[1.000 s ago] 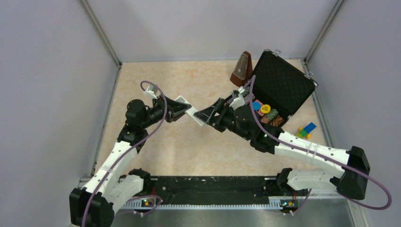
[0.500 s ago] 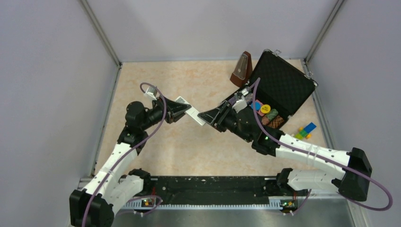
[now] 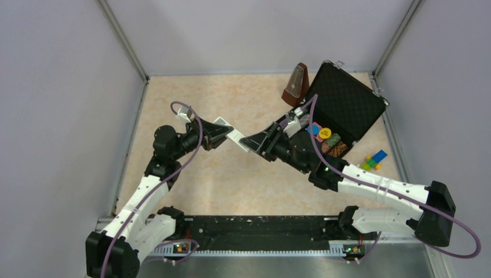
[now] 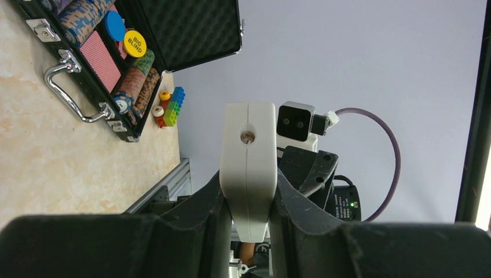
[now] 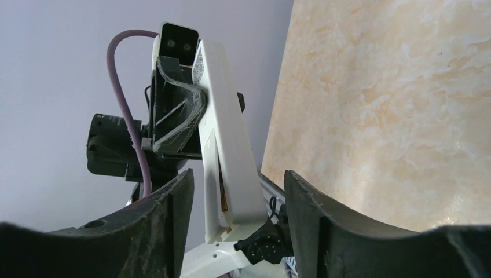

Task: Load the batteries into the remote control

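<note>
A pale marbled table (image 3: 191, 174) sits inside grey walls, with an open black case (image 3: 347, 101) at its far right. Well left of the case, the left gripper (image 3: 215, 134) is clamped on one end of the remote (image 3: 236, 139) and appears to hold the slim white bar off the table. Its wrist view shows its fingers (image 4: 208, 202) pressed against two opposite sides. Closer to the case, the right gripper (image 3: 253, 142) straddles the remote's other end with its fingers (image 5: 168, 220) spread, a gap on each side, gripping nothing. That end shows a long recess (image 5: 215, 191), possibly the battery bay. The batteries cannot be made out in any view. The remote is probably light, rigid, smooth plastic, so it could twist or slip in a pinch. Squeezing opposite sides near one end, clear of the recess, seems the safest hold. Toy blocks (image 3: 373, 158) lie just beside the case's near right corner.
</note>
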Tool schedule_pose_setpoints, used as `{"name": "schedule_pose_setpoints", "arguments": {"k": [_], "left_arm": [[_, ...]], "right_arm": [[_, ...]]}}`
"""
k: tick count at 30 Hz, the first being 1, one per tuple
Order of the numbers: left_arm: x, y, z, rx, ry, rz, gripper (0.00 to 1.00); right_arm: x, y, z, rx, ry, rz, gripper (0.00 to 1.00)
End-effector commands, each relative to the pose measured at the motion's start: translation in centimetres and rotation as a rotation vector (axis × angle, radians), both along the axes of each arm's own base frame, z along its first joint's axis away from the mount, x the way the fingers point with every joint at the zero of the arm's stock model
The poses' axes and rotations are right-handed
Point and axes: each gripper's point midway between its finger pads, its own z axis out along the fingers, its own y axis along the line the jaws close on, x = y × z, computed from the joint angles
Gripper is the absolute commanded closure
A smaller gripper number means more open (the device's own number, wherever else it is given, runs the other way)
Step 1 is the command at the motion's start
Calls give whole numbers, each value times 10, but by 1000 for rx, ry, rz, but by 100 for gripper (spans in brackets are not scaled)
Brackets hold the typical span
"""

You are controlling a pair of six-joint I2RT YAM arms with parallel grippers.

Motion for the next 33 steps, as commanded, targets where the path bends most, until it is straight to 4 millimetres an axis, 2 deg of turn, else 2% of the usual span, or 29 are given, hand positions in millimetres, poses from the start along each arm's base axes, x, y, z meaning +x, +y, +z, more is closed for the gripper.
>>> {"name": "schedule_pose_setpoints", "arguments": {"k": [1,6,9,21,33], "left_arm": [[0,1,19,-31,-86,7,100],[-1,2,20,-37,-91,7,100],[-2,2,23,-45,-97,6,100],[0,7,30,-104,-101,46,100],[4,7,29,-133,-84,58,100]], "right_arm": [[-1,3,15,39,-48,25,40],[1,11,14,50,-20,32,39],[2,15,11,73,7,32,42],[-1,9,8,95,21,26,69],[-8,5,19,129,-25,53,72]]}}
